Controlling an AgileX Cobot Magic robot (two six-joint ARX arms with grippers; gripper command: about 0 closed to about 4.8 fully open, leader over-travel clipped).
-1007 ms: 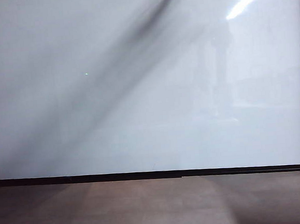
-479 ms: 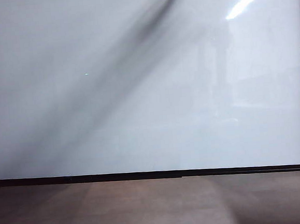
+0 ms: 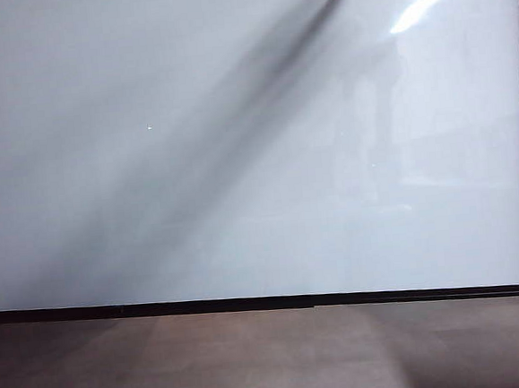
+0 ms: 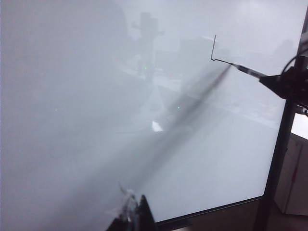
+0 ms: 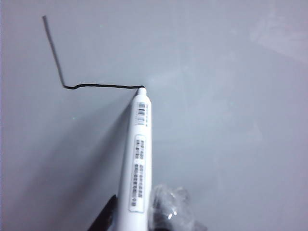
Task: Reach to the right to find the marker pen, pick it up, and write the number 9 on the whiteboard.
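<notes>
Marker pen [image 5: 138, 154] — slim, white, labelled — tip on glossy whiteboard [image 5: 231, 120], right tool [image 5: 137, 219] gripping.

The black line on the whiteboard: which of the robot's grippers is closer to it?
Right. The right gripper holds the marker pen with its tip at the end of the black line; the left gripper sits far off, near the whiteboard's frame.

Right gripper [image 5: 137, 216] clamped on marker pen [image 5: 138, 154]; pen tip touching whiteboard [image 5: 231, 96] at end of the number 9 [image 5: 72, 82] stroke, an L-shaped line so far.
</notes>
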